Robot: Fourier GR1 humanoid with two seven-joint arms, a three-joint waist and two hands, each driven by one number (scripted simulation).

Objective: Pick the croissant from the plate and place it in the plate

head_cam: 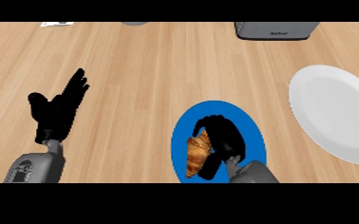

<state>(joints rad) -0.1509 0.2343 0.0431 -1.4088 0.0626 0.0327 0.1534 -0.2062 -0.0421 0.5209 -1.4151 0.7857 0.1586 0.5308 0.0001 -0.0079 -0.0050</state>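
Spanning the whole view: wooden counter [161, 66]. Lying at the right edge, white plate [326, 109], partly cut off. Sitting near the lower middle, blue plate [245, 123], well apart from the white one. Curling over the croissant [198, 153] on the blue plate, right hand [224, 137], fingers wrapped around it. Resting at left, left hand [60, 107], fingers straight and spread. Standing at the far edge, grey toaster [275, 30].

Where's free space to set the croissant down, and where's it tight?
Free: the white plate at the right edge is bare. Bare counter also runs between the open left hand and the blue plate, up to the grey appliance. Crowded: the blue plate, where the right hand curls over the croissant.
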